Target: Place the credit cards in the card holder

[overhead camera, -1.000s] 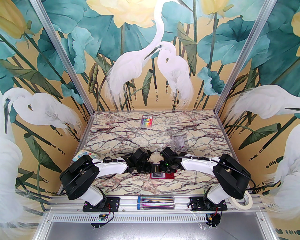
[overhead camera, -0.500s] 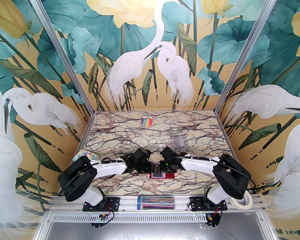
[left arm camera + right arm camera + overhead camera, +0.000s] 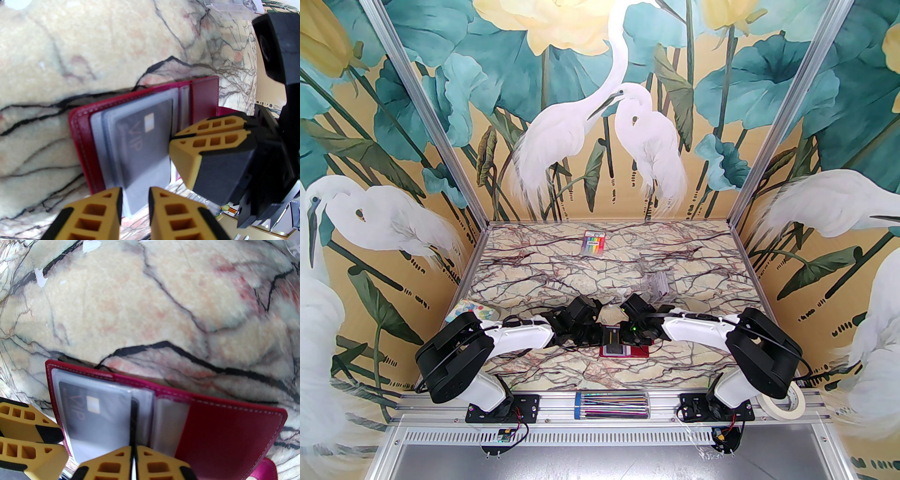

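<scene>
1. From the top camera we see the left arm and the right arm reach inward, their wrists meeting over the card holder. It lies open and flat in the near half of the marbled table, about midway between the two bases
2. In that view a rainbow-striped pack lies near the far wall, a clear plastic box sits just behind the right wrist, and a colourful patterned square rests at the table's left edge, each apart from the holder
3. From the left wrist we look onto the holder's left leaf, where the VIP card, dark grey with a pale chip, sits inside a clear sleeve
4. The left gripper stands at the sleeve's near edge, its yellow fingers a little apart with a corner of the sleeve showing in the gap. This close view is blurred, so we cannot tell whether the tips press on it
5. In the same view the right gripper reaches in from the right, its tips at the VIP card's right edge
6. From the right wrist we see that gripper's fingers pressed together on a thin dark card, seen edge-on. It runs from between the tips towards the holder's far edge, just right of the sleeved VIP card, and further right lie another sleeve and the red inner face of the right leaf
</scene>
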Robot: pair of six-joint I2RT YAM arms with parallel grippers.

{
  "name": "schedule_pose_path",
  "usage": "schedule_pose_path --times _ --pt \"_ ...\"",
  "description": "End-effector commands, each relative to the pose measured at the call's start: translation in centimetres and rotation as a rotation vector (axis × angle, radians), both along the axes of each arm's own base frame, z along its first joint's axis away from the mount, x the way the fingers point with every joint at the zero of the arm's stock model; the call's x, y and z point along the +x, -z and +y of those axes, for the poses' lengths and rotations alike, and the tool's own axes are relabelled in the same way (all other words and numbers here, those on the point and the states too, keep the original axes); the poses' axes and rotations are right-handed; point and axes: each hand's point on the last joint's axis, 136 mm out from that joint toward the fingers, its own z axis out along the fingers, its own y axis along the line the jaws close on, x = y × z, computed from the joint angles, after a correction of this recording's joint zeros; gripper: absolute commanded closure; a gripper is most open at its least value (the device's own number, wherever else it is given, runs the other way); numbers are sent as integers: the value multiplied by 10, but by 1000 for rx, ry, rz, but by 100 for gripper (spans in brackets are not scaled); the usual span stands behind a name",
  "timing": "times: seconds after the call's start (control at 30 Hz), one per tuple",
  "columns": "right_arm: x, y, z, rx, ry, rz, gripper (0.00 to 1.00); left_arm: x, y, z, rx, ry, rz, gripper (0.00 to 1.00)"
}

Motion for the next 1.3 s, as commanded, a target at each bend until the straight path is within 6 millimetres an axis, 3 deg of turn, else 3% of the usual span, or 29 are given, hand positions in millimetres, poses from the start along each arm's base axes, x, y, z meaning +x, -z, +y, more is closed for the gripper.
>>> schedule_pose_path --times 0.0,0.83,1.27 --pt "-9 15 -15 -56 1 27 90 -2 6 1 20 0 14 75" --pt "-9 14 -14 -59 -5 31 90 -3 9 0 24 9 23 74" --pt "-7 13 -13 -61 -8 30 90 -3 -4 -11 -41 33 19 74"
